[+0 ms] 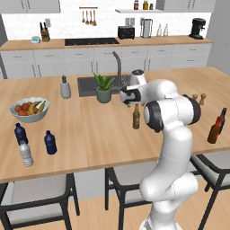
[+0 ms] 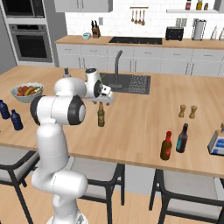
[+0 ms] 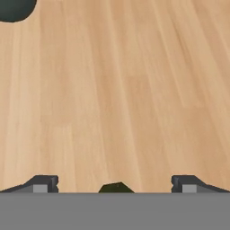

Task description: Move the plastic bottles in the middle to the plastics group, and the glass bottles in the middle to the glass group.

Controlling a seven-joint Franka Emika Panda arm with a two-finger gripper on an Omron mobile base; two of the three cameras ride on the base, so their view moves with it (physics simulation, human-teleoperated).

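The olive-green glass bottle stands upright in the middle of the wooden island counter, not yet moved. At the right end, near the front edge, the brown bottle with the red cap and neck stands just beside the very dark long-necked glass bottle, so that glass bottle looks already delivered to the glass group. At the left end, two dark blue plastic bottles and stand close to the clear ribbed water bottle, in front of the fruit bowl. No plastic bottle is left in the middle, so that half of the sorting appears done. My judgement is that the green bottle is the last thing to carry, and it belongs at the right end.

The white arm rises from the near side of the counter, folds at a big dark elbow and reaches forward, with the wrist turned so the hand points down at the counter. The gripper hovers directly above the green bottle, jaws spread as wide as they go and holding nothing. In the hand view the bottle's dark green top sits midway between the two fingertips, low in the picture. The potted plant and the sink lie just beyond the hand, and two small pepper mills stand farther right.
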